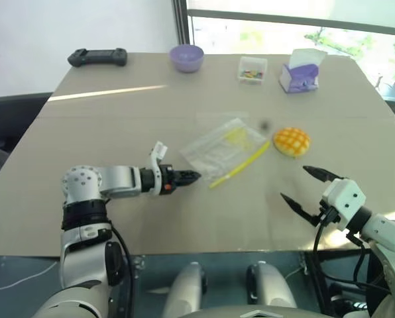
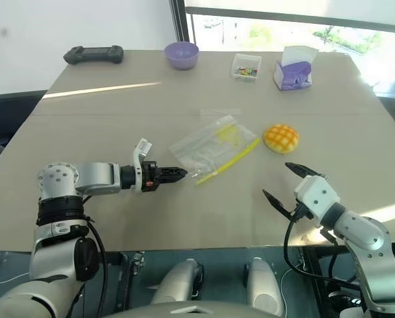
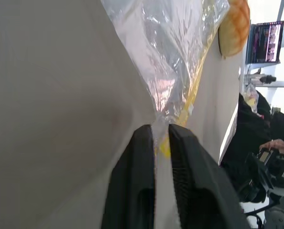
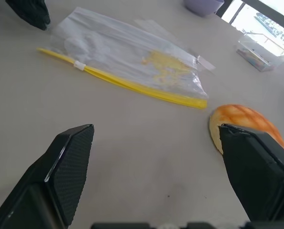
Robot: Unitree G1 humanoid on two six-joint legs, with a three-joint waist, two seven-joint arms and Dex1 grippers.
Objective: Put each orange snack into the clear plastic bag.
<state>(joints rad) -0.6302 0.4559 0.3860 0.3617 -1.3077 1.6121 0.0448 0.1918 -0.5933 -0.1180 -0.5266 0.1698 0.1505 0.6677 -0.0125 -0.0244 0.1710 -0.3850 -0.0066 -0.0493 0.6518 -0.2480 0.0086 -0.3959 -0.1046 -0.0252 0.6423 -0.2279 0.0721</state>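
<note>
A: Status of the left pincer (image 1: 192,177)?

B: Its fingers are nearly pressed together, just short of a corner of the clear plastic bag (image 1: 221,147). In the left wrist view the film lies just ahead of the two black fingers. The likely purpose is to anchor or lift that edge so the mouth can be opened.

A: Bag position?

B: Flat on the counter (image 1: 118,112) near its middle, yellow seal strip facing the robot's right side.

A: And the orange snack (image 1: 291,142)?

B: On the counter just beside the bag's seal end, outside the bag, ungripped.

A: Right pincer (image 1: 306,189)?

B: Spread wide, empty, held above the counter on the near side of the snack, apart from it. Judged step: approach for pickup.

A: Risk?

B: The thin film may slip away as the fingers close.
</note>
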